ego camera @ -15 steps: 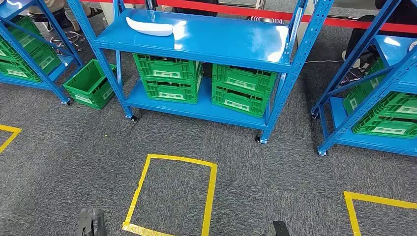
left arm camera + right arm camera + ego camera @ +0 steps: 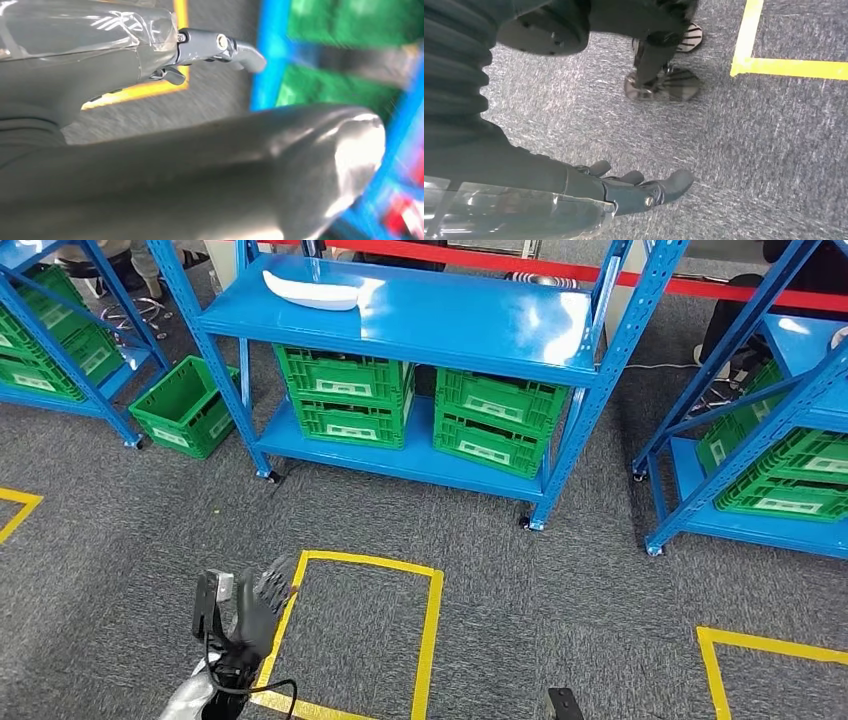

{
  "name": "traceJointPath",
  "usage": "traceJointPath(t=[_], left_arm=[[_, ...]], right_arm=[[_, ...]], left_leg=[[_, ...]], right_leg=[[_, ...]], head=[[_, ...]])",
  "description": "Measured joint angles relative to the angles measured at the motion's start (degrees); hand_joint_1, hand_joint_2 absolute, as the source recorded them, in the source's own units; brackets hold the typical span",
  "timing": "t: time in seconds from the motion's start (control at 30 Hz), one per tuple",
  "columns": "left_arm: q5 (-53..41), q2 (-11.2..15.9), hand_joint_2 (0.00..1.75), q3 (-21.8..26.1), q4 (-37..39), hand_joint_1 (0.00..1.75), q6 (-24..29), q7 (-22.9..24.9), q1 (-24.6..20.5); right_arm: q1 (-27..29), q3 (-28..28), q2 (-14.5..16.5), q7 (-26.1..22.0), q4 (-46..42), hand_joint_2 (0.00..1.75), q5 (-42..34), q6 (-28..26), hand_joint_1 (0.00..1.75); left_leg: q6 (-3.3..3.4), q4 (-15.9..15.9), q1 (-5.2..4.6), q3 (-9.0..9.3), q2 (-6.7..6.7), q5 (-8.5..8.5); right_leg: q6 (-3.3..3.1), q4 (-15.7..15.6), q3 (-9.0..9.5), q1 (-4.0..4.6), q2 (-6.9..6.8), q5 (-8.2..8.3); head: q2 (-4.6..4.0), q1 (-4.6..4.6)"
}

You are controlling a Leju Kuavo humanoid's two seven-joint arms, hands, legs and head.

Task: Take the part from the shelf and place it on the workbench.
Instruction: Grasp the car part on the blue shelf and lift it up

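The part (image 2: 312, 290) is a long white curved shell lying on the upper deck of the blue shelf (image 2: 470, 325), toward its back left corner. My left hand (image 2: 245, 615) is raised over the carpet by the yellow tape square, far below and in front of the part, with its fingers spread and holding nothing. In the left wrist view its thumb (image 2: 260, 165) and dark fingers (image 2: 220, 45) point toward the blurred shelf. My right hand (image 2: 634, 192) hangs low above the grey carpet with its fingers stretched out and nothing in them.
Green crates (image 2: 420, 405) fill the shelf's lower deck, and a loose green crate (image 2: 185, 410) stands on the floor to its left. More blue racks stand at the left (image 2: 60, 340) and right (image 2: 760, 430). Yellow tape squares (image 2: 430, 630) mark the carpet.
My left hand has risen from the picture's lower edge into full view, fingers spread. The head view has shifted slightly. The part lies as before.
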Motion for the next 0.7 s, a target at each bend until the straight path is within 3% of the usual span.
traceJointPath(t=[0.03, 0.07, 0.1, 0.17, 0.23, 0.3, 0.37, 0.43, 0.5, 0.53, 0.57, 0.6, 0.7], left_arm=[[-0.1, 0.0, 0.00, -0.8, -1.5, 0.00, -1.1, -0.4, 0.0], [-0.2, 0.0, 0.00, -1.7, -3.1, 0.00, -2.3, -0.8, -0.1], [-0.2, 0.1, 0.00, -2.6, -4.8, 0.00, -3.5, -1.2, -0.2], [-0.3, 0.1, 0.00, -4.3, -8.1, 0.00, -6.0, -2.2, -0.6], [-0.3, 0.2, 0.00, -6.0, -11.5, 0.00, -8.4, -3.2, -1.2], [-0.3, 0.3, 0.00, -7.6, -15.0, 0.00, -10.8, -4.3, -1.6], [-0.2, 0.5, 0.00, -9.2, -18.5, 0.00, -13.2, -5.3, -1.9], [-0.2, 0.8, 0.00, -10.7, -21.9, 0.00, -15.5, -6.3, -2.4], [-0.1, 1.1, 0.00, -12.4, -25.1, 0.00, -17.9, -7.3, -2.7], [0.1, 1.3, 0.00, -13.3, -26.7, 0.00, -19.2, -7.8, -2.8], [0.2, 1.4, 0.00, -14.1, -28.2, 0.00, -20.3, -8.3, -2.8], [0.5, 1.5, 0.00, -14.8, -29.6, 0.00, -21.3, -8.9, -3.0], [1.5, 1.7, 0.00, -16.9, -33.2, 0.00, -24.1, -10.5, -3.8]], right_arm=[[0.0, 0.2, -0.2, 0.0, 0.0, 0.00, -0.1, 0.2, 0.00], [0.1, 0.5, -0.5, 0.1, 0.0, 0.00, -0.2, 0.4, 0.00], [0.1, 0.8, -0.7, 0.1, 0.0, 0.00, -0.3, 0.6, 0.00], [0.0, 1.4, -1.2, 0.2, 0.0, 0.00, -0.4, 0.9, 0.00], [-0.2, 2.1, -1.6, 0.3, 0.0, 0.00, -0.6, 1.3, 0.00], [-0.2, 2.8, -1.9, 0.4, 0.0, 0.00, -0.8, 1.7, 0.00], [-0.2, 3.4, -2.1, 0.4, 0.0, 0.00, -1.1, 2.1, 0.00], [-0.2, 4.1, -2.4, 0.5, 0.0, 0.00, -1.3, 2.5, 0.00], [-0.2, 4.9, -2.8, 0.6, 0.0, 0.00, -1.4, 2.9, 0.00], [-0.2, 5.3, -2.9, 0.7, 0.0, 0.00, -1.5, 3.0, 0.00], [-0.2, 5.7, -3.1, 0.8, 0.0, 0.00, -1.6, 3.2, 0.00], [-0.2, 6.2, -3.3, 1.0, 0.0, 0.00, -1.7, 3.4, 0.00], [-0.6, 7.8, -3.8, 1.5, -0.2, 0.00, -1.9, 3.7, 0.00]], left_leg=[[0.02, 0.0, -0.17, -0.10, 0.09, 0.02], [0.02, 0.1, -0.29, -0.15, 0.15, 0.03], [-0.04, 0.3, -0.35, -0.17, 0.16, -0.01], [-0.40, 0.8, -0.42, -0.29, 0.16, -0.26], [-1.00, 1.5, -0.63, -0.66, 0.15, -0.56], [-1.49, 1.7, -0.67, -0.97, 0.17, -0.55], [-2.03, 2.4, -0.42, -1.32, 0.08, -1.11], [-2.89, 6.6, 0.00, -3.10, -0.14, -3.89], [-3.70, 14.4, 0.56, -6.56, -0.25, -7.69], [-3.96, 17.6, 0.82, -8.00, -0.25, -8.70], [-4.10, 18.7, 1.02, -8.52, -0.24, -8.58], [-4.13, 17.6, 1.19, -7.94, -0.24, -7.37], [-3.65, 5.9, 1.27, -2.21, -0.39, -1.92]], right_leg=[[0.03, 2.7, -1.14, 0.03, -0.01, -0.82], [0.26, 3.3, -1.26, 0.05, -0.02, -0.77], [0.66, 1.3, -0.07, 0.06, -0.06, 0.25], [1.15, -7.0, 4.23, 0.10, -0.41, 3.19], [0.75, -12.4, 6.85, 0.29, -0.67, 4.77], [0.10, -12.9, 7.00, 0.52, -0.60, 5.03], [-0.39, -13.0, 6.95, 0.19, -0.53, 5.28], [-0.83, -13.2, 6.94, -0.20, -0.46, 5.45], [-1.00, -13.1, 6.81, -0.14, -0.44, 5.48], [-1.00, -13.1, 6.76, -0.11, -0.43, 5.49], [-1.00, -13.1, 6.75, -0.11, -0.41, 5.49], [-0.99, -13.1, 6.80, -0.11, -0.37, 5.50], [-0.80, -13.1, 6.99, 0.05, -0.29, 5.56]], head=[[0.00, 0.00], [0.00, -0.01], [0.00, -0.01], [0.00, 0.01], [0.00, -0.04], [0.00, -0.09], [0.00, -0.10], [0.00, -0.27], [0.00, -0.42], [0.00, -0.42], [0.00, -0.44], [0.00, -0.44], [0.00, -0.42]])
